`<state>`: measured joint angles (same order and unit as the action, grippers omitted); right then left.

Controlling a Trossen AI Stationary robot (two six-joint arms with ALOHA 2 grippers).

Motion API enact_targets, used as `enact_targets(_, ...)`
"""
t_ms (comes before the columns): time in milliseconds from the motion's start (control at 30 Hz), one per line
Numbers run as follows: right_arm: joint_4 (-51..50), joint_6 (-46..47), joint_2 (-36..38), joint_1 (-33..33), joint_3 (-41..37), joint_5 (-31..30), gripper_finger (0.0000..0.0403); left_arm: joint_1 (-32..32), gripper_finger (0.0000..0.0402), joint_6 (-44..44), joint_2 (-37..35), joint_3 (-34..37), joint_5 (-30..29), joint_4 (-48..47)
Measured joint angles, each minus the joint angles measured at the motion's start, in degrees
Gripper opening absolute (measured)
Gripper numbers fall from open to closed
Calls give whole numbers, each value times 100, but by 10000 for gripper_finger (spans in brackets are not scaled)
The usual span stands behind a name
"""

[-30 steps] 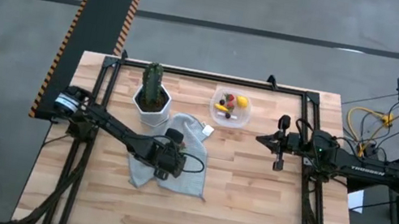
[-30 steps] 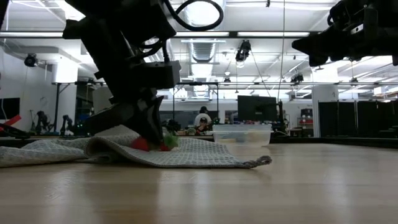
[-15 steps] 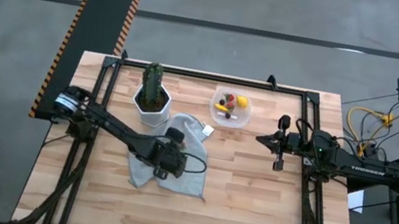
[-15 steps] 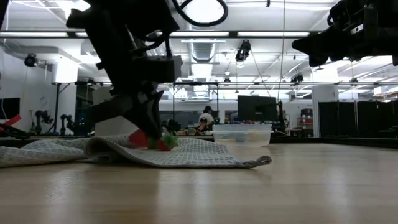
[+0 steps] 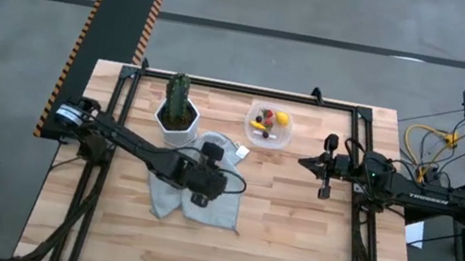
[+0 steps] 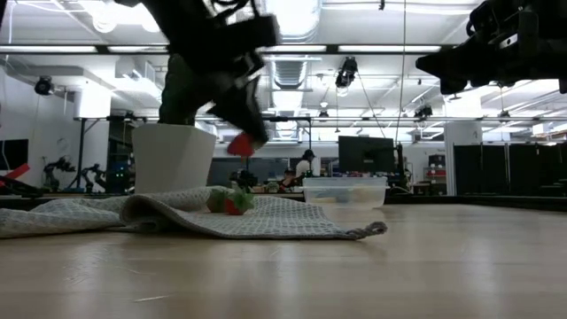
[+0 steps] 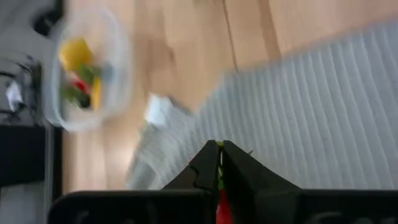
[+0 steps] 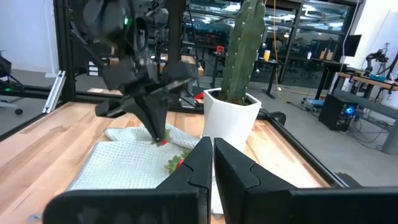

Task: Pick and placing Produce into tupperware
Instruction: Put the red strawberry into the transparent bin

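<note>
Left gripper (image 6: pixel 241 142) fingers pinch what looks like 1 red berry (image 6: pixel 239 145), lifted; next carry to tupperware (image 5: pixel 270 126).

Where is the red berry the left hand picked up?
In the low view, the red berry hangs in the left hand, above the cloth, beside the white pot.

Two dark six-joint robot arms, matte black throughout, are built of slim tubular links and boxy joint housings. The right arm (image 5: pixel 413 193) bears white lettering along its forearm. A black cable loops beside the left arm's wrist (image 5: pixel 205 179). Each ends in narrow, tapering black jaws.
</note>
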<state>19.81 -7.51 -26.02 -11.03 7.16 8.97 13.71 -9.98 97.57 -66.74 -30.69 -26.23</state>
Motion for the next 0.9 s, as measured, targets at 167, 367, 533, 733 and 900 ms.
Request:
enact_targets(167,11,0,-2,0,0,-1,9,-168,0,-441,-14,-128,-16,719)
enact_targets(367,13,-1,-1,0,0,-1,9,-460,0,-983,-14,-133,-24,1806)
enact_targets(533,13,-2,0,0,0,0,9,-720,0,-1104,-13,-129,15,2400)
enact_targets(733,11,56,-2,0,0,1,38,-749,0,-1186,-14,-127,131,2962)
enact_targets(900,32,286,-65,0,0,0,111,-749,0,-1175,-14,-127,348,3455)
